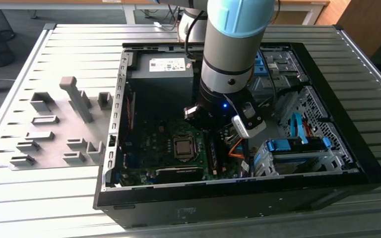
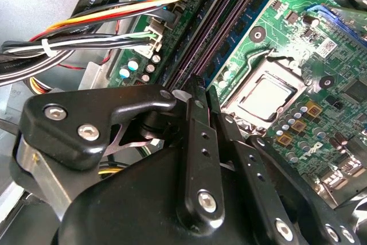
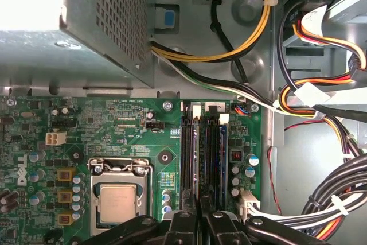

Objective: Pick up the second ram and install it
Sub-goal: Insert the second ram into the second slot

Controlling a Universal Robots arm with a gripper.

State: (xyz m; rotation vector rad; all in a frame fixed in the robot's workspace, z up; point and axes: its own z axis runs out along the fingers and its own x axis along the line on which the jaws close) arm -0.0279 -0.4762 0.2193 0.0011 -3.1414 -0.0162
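At the exterior view's left, grey holder blocks (image 1: 51,134) on the slatted table (image 1: 18,208), no green stick to be seen among them. Further right, open case (image 1: 243,191), with the arm (image 1: 233,44) reaching down inside, above the board (image 1: 147,148). In the first wrist view, processor (image 3: 117,205) on one side of the board, then four parallel slots, then bundled cables (image 3: 321,107) beyond. Gripper (image 3: 200,207) poised right over the slots, fingers (image 3: 183,222) drawn close together with a narrow gap between. Ram (image 3: 199,153) standing on edge in a slot and running straight into that gap, so judged to be pinched by its top edge, though the contact itself is hidden under the linkage. Another stick (image 3: 221,153) upright two slots over, nearer the cables. White latches (image 3: 196,109) at the far slot ends. To seat it well: keep the stick plumb and parallel to the slot walls, line its notch with the key, press straight down evenly along the length instead of rocking one end, and watch for both latches to swing in. Steer clear of the neighbouring stick and of the cables just beside the outermost slot. Whether fully seated or only resting in the guides: cannot be told from here.
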